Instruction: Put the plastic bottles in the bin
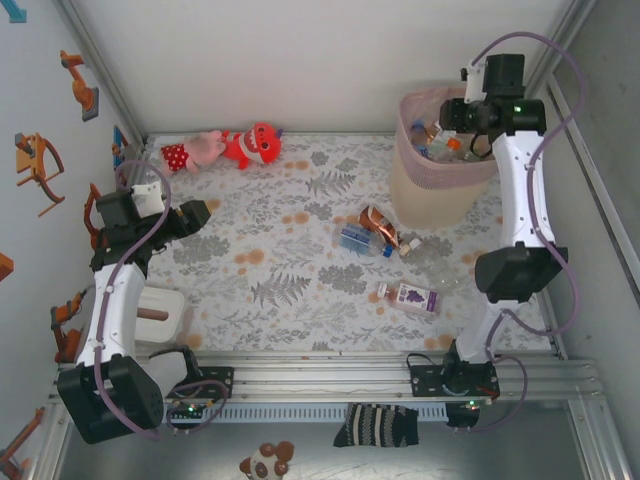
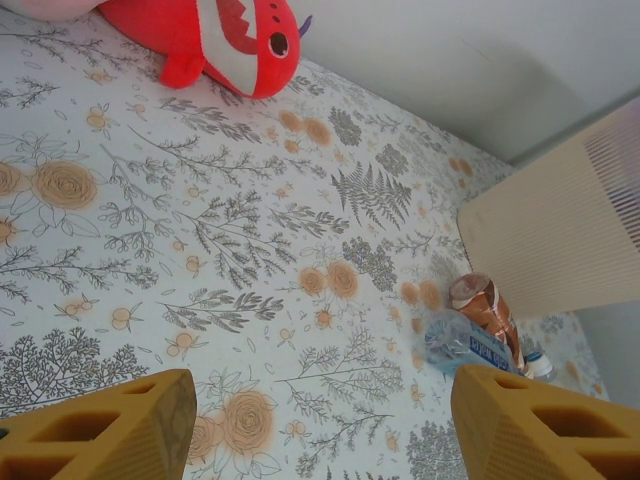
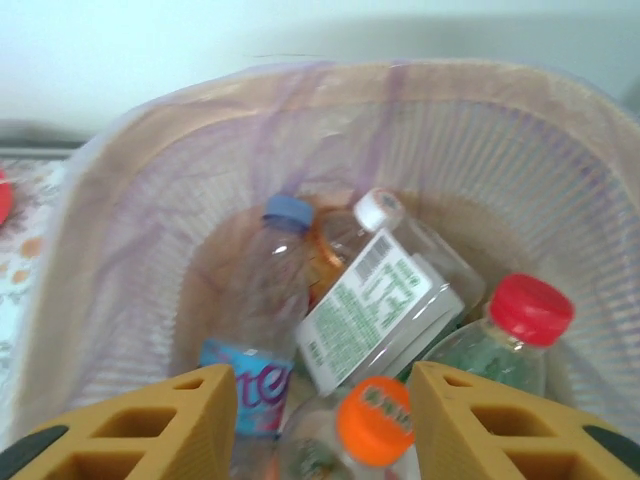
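Observation:
My right gripper (image 1: 470,140) (image 3: 325,420) hangs open over the mouth of the bin (image 1: 405,150) (image 3: 470,140), gripping nothing. Inside the bin lie several plastic bottles: one blue-capped (image 3: 265,300), one white-capped with a green-printed label (image 3: 380,310), one red-capped (image 3: 525,310), and one orange-capped (image 3: 375,420) right below my fingers. On the floral cloth beside the bin lie a blue-labelled bottle (image 1: 357,238) (image 2: 465,345), a brown one (image 1: 380,225) (image 2: 485,305), a clear one (image 1: 430,250) and a purple-labelled one (image 1: 415,297). My left gripper (image 1: 200,212) (image 2: 320,430) hovers open over bare cloth at the left.
A red plush toy (image 1: 250,145) (image 2: 220,40) and a pink one (image 1: 195,150) lie at the back left. A small white box (image 1: 160,315) stands by the left arm's base. A striped sock (image 1: 375,425) lies in front of the rail.

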